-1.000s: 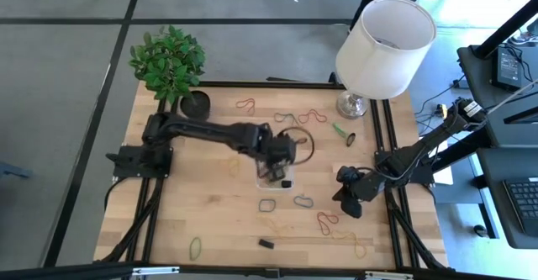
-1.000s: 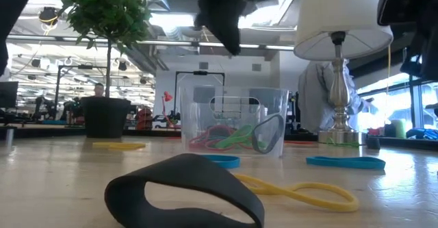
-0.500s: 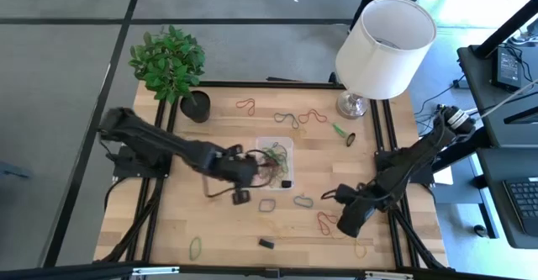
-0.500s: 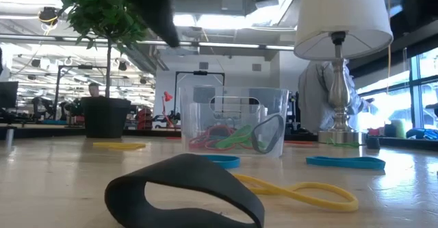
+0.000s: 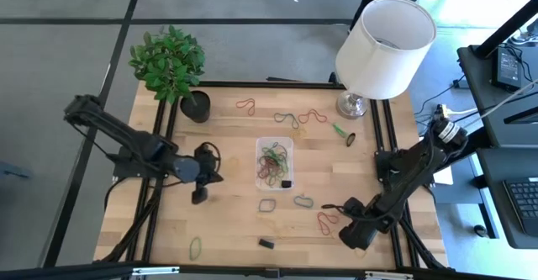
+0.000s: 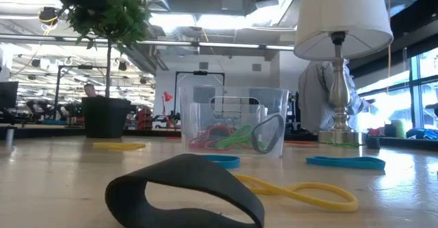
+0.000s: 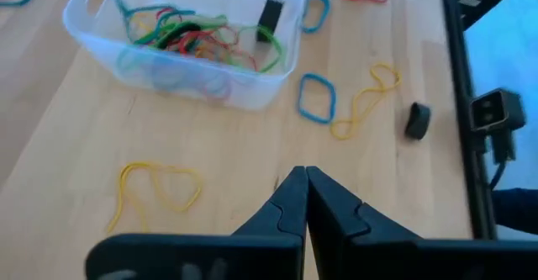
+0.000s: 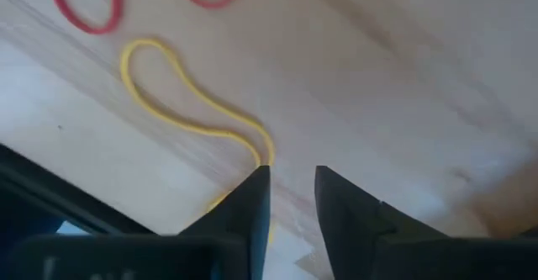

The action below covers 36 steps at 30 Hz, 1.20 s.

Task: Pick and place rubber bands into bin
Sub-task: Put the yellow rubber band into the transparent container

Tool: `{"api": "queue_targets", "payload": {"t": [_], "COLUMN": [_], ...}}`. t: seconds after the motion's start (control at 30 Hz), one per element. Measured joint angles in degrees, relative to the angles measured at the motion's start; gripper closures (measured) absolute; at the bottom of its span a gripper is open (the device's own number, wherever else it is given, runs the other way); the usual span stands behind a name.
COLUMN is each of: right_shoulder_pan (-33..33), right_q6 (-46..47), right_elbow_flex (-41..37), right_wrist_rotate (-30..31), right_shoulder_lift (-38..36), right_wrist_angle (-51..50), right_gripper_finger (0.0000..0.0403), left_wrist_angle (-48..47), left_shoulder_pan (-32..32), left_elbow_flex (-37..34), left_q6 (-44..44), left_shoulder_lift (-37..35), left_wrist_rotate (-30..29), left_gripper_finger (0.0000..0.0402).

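Several rubber bands [image 5: 273,158] already lie in the bin [image 5: 261,176] beyond the pressed-together left pincer [image 7: 306,177], while many remain loose on the tabletop [image 5: 227,221], a yellow one [image 8: 197,99] just ahead of the slightly spread, empty right pincer [image 8: 292,183].

Both arms stood away from the bin on the wooden counter [image 5: 227,221].

The clear bin [image 5: 275,163] lay mid-counter holding a tangle of red and green rubber bands [image 5: 271,159]. The left claw [image 5: 200,195] sat well to its left, near the counter's left side; the right claw [image 5: 350,232] hung near the front right corner, by a red band [image 5: 326,221]. A plant [image 5: 168,60] and a white lamp [image 5: 384,36] stood at the back edge.
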Motion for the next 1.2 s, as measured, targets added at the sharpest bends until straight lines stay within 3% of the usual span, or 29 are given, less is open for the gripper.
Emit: {"api": "queue_targets", "payload": {"t": [0.4, 0.5, 0.63, 0.87, 1.03, 1.2], "right_shoulder_pan": [0.8, 0.8, 0.8, 0.9, -0.5, -5.1], "right_q6": [4.0, 4.1, 3.9, 0.6, -2.7, -8.8], "right_elbow_flex": [1.1, 2.2, 4.4, 13.4, 25.1, 35.7], "right_wrist_rotate": [-1.5, -1.9, -1.9, -1.1, 5.1, 15.9], "right_shoulder_lift": [8.7, 9.7, 10.2, 10.5, 10.5, 10.3], "right_wrist_angle": [6.2, 4.7, 1.1, -11.3, -26.5, -35.8], "right_gripper_finger": [0.0293, 0.0320, 0.0389, 0.0400, 0.0401, 0.0401], "left_wrist_angle": [-2.0, -1.9, -1.9, -1.9, -1.0, 0.1], "left_shoulder_pan": [-0.2, 0.0, 0.0, 0.0, 0.0, 0.0], "left_elbow_flex": [-1.2, -1.2, -1.2, -1.2, -1.2, -1.2], "left_q6": [10.5, 10.5, 10.6, 10.5, 9.7, 9.6], "left_shoulder_lift": [-0.9, -0.8, -0.4, -0.3, -0.1, -0.1], "left_wrist_rotate": [-0.2, 0.0, 0.2, -0.4, -3.1, -4.2], "left_gripper_finger": [0.0398, 0.0398, 0.0398, 0.0398, 0.0398, 0.0398]}}
